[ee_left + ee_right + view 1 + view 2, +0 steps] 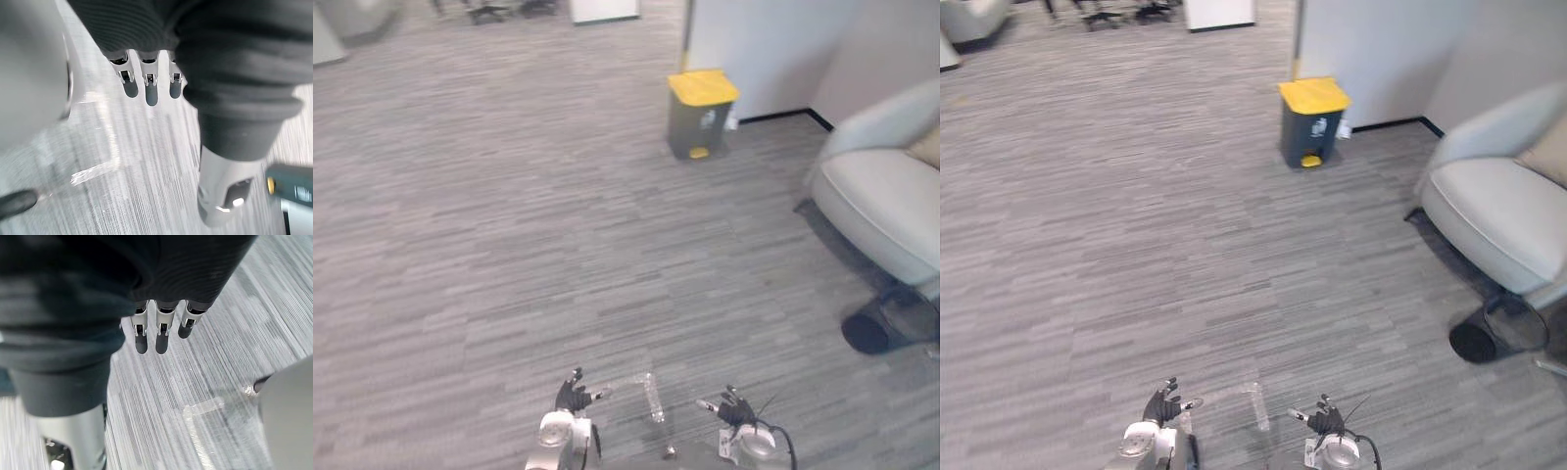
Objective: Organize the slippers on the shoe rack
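My left hand (574, 397) hangs low at the bottom of the eye views, fingers relaxed and holding nothing. My right hand (735, 408) hangs beside it in the same way, also with nothing in it. In the left wrist view the left hand's fingers (151, 83) point straight down at grey striped carpet. The right wrist view shows the right hand's fingers (162, 330) straight over the same carpet.
A grey bin with a yellow lid (701, 113) stands by a white wall (764, 49) ahead. A pale armchair (891, 186) on a dark base (867, 333) is at the right. Office chair bases (489, 12) show far back. Grey carpet (529, 245) stretches between.
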